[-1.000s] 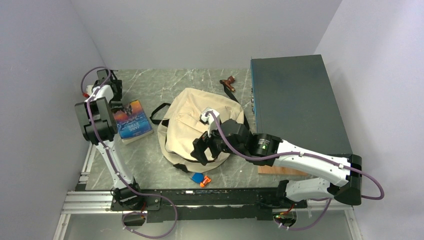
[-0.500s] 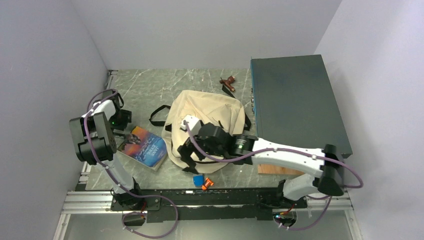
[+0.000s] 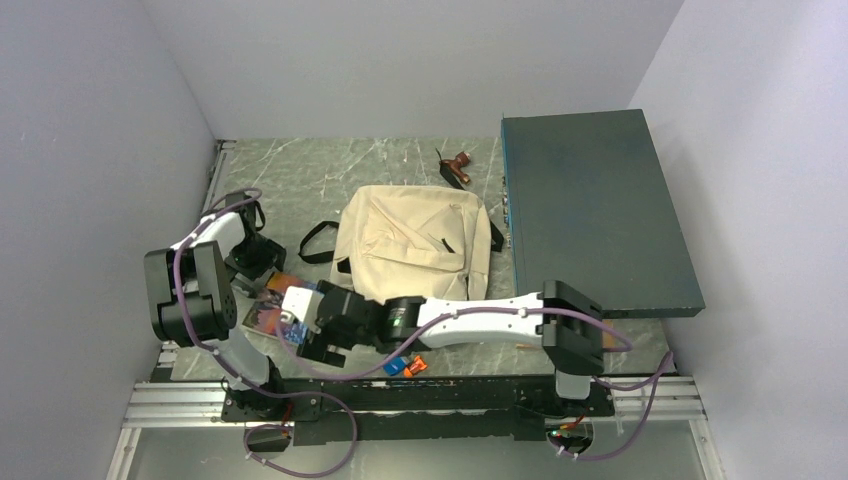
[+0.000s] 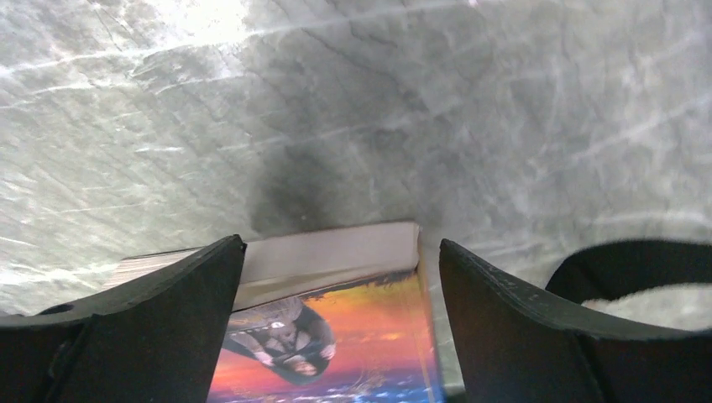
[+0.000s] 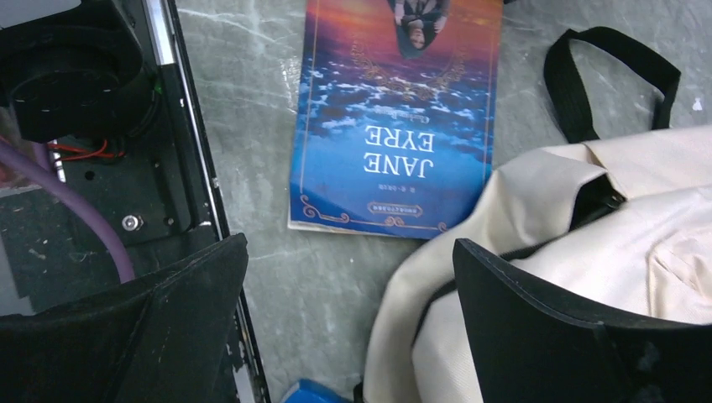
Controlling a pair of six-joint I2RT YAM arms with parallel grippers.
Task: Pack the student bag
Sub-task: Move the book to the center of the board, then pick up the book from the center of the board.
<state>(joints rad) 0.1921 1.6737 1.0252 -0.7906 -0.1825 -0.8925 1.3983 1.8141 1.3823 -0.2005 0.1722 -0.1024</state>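
Observation:
The student bag point(image 3: 410, 240), cream canvas with black straps, lies flat in the middle of the table; its near corner shows in the right wrist view point(image 5: 588, 252). A blue and orange paperback, "Jane Eyre" point(image 5: 395, 126), lies flat to its left, partly hidden in the top view point(image 3: 262, 316) by my right gripper. My left gripper point(image 3: 262, 268) hangs open over the book's far page edge point(image 4: 327, 256), its fingers point(image 4: 151, 327) straddling that corner without pinching it. My right gripper point(image 5: 350, 252) is open and empty above bare table between book and bag.
A big dark teal flat box point(image 3: 590, 210) fills the right side, with a wooden block point(image 3: 545, 343) under its near edge. A small blue and orange item point(image 3: 403, 366) lies by the front rail point(image 3: 400, 395). A small brown pipe-shaped object point(image 3: 458, 165) lies at the back.
My right arm swung left from over the bag to the book at the near left, and the bag now lies flatter. The left gripper and book shifted toward the near edge.

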